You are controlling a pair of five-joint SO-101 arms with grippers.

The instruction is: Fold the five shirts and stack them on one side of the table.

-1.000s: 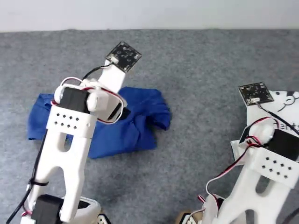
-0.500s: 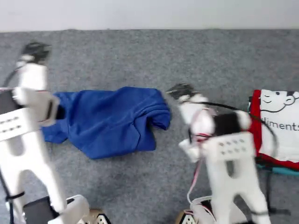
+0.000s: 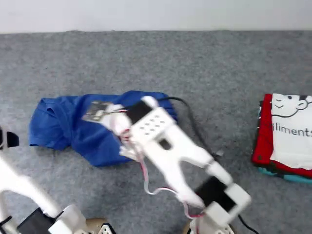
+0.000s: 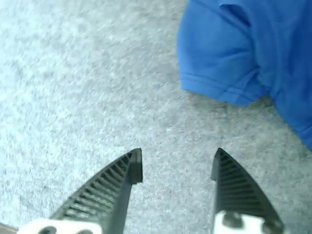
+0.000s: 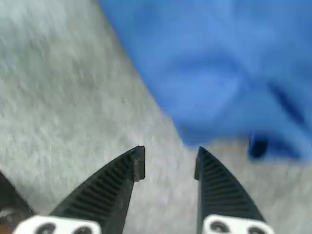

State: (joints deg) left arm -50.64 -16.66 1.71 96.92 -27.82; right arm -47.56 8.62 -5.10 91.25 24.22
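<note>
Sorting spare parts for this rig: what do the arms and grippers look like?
The right arm and left arm are white with black motor blocks. The right one carries a plate of small round holes, red and white wires and a black cable. The left gripper and right gripper have black, pointed, ribbed fingers on white mounts.

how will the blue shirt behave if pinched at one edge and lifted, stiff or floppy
Probably floppy: the blue shirt lies in soft bunched folds, so it would likely drape and sag when lifted. It looks thin, so probably light. Pushed, it would likely wrinkle rather than slide on the fuzzy grey table.
</note>
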